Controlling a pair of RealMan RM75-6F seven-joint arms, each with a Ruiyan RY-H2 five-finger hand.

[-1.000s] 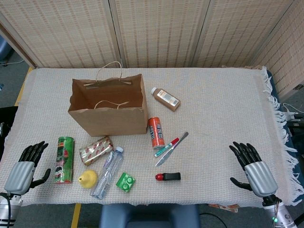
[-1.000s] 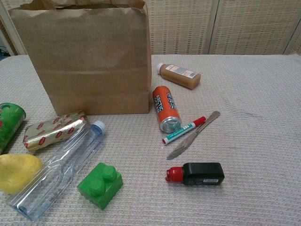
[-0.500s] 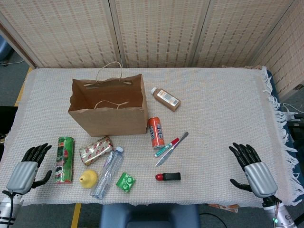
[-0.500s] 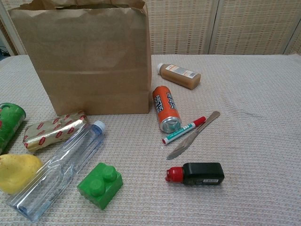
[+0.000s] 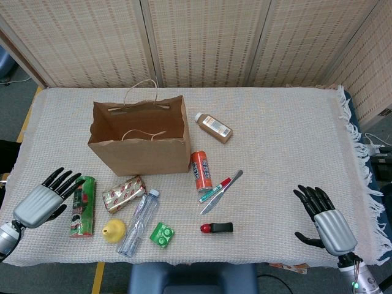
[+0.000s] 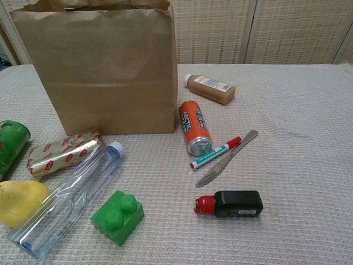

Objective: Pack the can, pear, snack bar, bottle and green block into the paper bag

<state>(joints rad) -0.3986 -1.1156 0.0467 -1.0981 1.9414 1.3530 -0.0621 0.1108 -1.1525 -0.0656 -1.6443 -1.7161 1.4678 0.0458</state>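
The open paper bag point(image 5: 139, 144) point(image 6: 105, 72) stands upright at the back left. In front of it lie a green can point(image 5: 84, 205) point(image 6: 11, 146), a foil-wrapped snack bar point(image 5: 124, 193) point(image 6: 65, 153), a yellow pear point(image 5: 113, 231) point(image 6: 19, 201), a clear bottle point(image 5: 138, 222) point(image 6: 71, 199) and a green block point(image 5: 162, 234) point(image 6: 117, 216). My left hand point(image 5: 46, 199) is open, fingers spread, right beside the green can's left side; contact is unclear. My right hand point(image 5: 324, 217) is open near the front right edge, holding nothing. Neither hand shows in the chest view.
An orange can point(image 5: 201, 170) point(image 6: 194, 127) lies right of the bag, a brown bottle point(image 5: 214, 127) point(image 6: 209, 88) behind it. A marker point(image 5: 214, 190) point(image 6: 216, 153), a knife point(image 5: 222, 192) point(image 6: 226, 159) and a black red-capped object point(image 5: 216, 228) point(image 6: 229, 203) lie mid-table.
My left hand has moved right and up the table, from the front left corner to the green can's side. The right hand has barely shifted. No object has moved.
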